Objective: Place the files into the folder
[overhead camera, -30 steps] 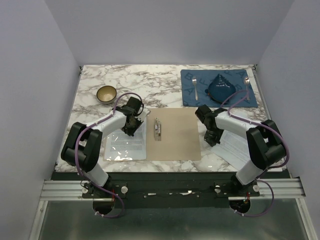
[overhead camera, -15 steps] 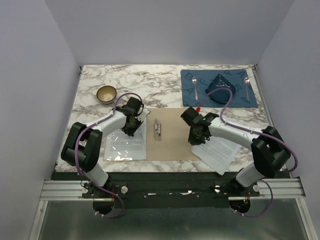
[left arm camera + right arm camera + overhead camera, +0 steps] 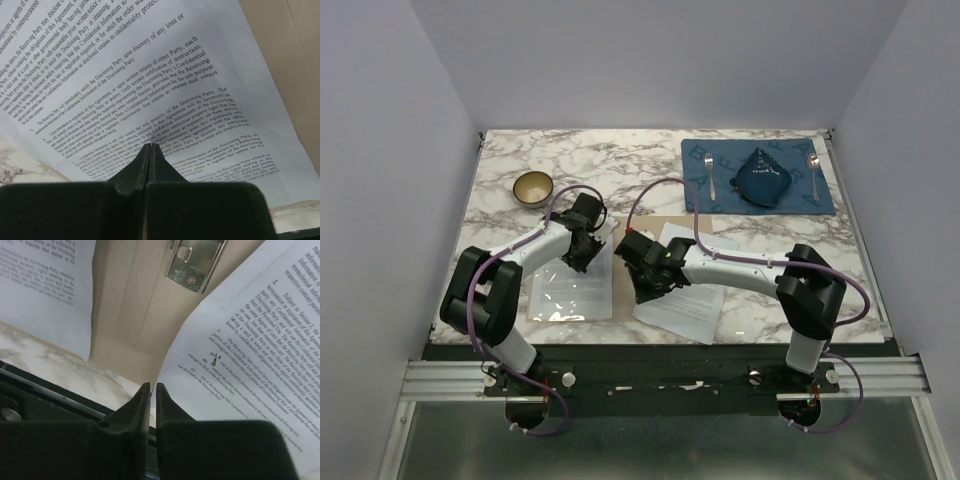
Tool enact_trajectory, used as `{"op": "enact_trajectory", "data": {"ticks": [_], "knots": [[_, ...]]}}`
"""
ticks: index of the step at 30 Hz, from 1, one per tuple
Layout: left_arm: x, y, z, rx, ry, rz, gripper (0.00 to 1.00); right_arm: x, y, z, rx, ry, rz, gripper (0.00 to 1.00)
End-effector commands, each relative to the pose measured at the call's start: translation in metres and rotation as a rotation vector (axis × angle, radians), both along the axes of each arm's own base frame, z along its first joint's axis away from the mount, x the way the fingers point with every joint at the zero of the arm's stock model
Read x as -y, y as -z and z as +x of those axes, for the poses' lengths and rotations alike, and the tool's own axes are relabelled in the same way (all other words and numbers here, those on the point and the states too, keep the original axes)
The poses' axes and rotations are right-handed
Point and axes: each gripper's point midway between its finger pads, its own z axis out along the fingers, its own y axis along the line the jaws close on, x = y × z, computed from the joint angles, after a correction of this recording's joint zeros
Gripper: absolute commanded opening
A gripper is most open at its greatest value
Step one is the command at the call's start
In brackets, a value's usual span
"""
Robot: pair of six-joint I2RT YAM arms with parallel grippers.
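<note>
The tan folder [image 3: 650, 226] lies open in the middle of the table, mostly covered by paper. One white printed sheet [image 3: 570, 285] lies on its left leaf. My left gripper [image 3: 582, 248] is shut, its tips resting on that sheet [image 3: 150, 75]. My right gripper [image 3: 645, 275] reaches left across the folder and is opening at the edge of a second printed sheet [image 3: 690, 285], which lies over the right leaf. In the right wrist view this sheet [image 3: 250, 340] lies just past the slightly open jaws, with the tan card [image 3: 135, 315] and the metal clip [image 3: 192, 262] beyond.
A brass bowl [image 3: 533, 187] stands at the back left. A blue placemat [image 3: 790, 200] at the back right holds a folded dark napkin [image 3: 762, 175], a fork [image 3: 710, 175] and a spoon [image 3: 813, 165]. The table's front edge runs just in front of both grippers.
My right arm has swept left, dragging its sheet from the table's right side over the folder's right leaf, hiding the clip in the top view. The left arm has not moved.
</note>
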Motion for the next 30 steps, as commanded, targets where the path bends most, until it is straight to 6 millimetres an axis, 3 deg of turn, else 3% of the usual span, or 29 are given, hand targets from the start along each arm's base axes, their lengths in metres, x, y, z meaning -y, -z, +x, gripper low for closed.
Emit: {"op": "enact_trajectory", "data": {"ticks": [1, 3, 4, 8, 9, 15, 18, 24, 26, 30], "knots": [[0.002, -0.020, 0.013, 0.050, -0.011, -0.013, 0.00, 0.008, -0.020, 0.001, 0.049, -0.062, 0.013, 0.42], [0.003, -0.022, 0.014, 0.047, -0.015, -0.013, 0.00, 0.018, -0.027, 0.001, 0.074, -0.063, 0.009, 0.55], [0.003, -0.023, 0.014, 0.047, -0.015, -0.013, 0.00, 0.023, -0.041, 0.006, 0.118, -0.044, 0.024, 0.65], [0.006, -0.032, 0.023, 0.066, -0.022, -0.022, 0.00, 0.058, -0.055, 0.017, 0.187, 0.079, 0.011, 0.66], [0.007, -0.035, 0.023, 0.068, -0.024, -0.025, 0.00, 0.075, -0.056, 0.026, 0.192, 0.147, 0.003, 0.66], [0.021, -0.051, 0.033, 0.073, -0.027, -0.083, 0.00, 0.180, -0.028, 0.049, 0.135, 0.516, -0.093, 0.66], [0.028, -0.049, 0.042, 0.067, -0.037, -0.090, 0.00, 0.206, -0.013, 0.054, 0.094, 0.576, -0.106, 0.66], [0.055, -0.044, 0.063, 0.057, -0.033, -0.107, 0.00, 0.221, 0.013, 0.059, 0.011, 0.616, -0.091, 0.65], [0.061, -0.045, 0.073, 0.071, -0.037, -0.100, 0.00, 0.219, 0.018, 0.059, -0.009, 0.609, -0.085, 0.65], [0.070, -0.027, 0.087, 0.052, -0.039, -0.059, 0.00, 0.211, 0.025, 0.064, -0.016, 0.594, -0.052, 0.64]]}}
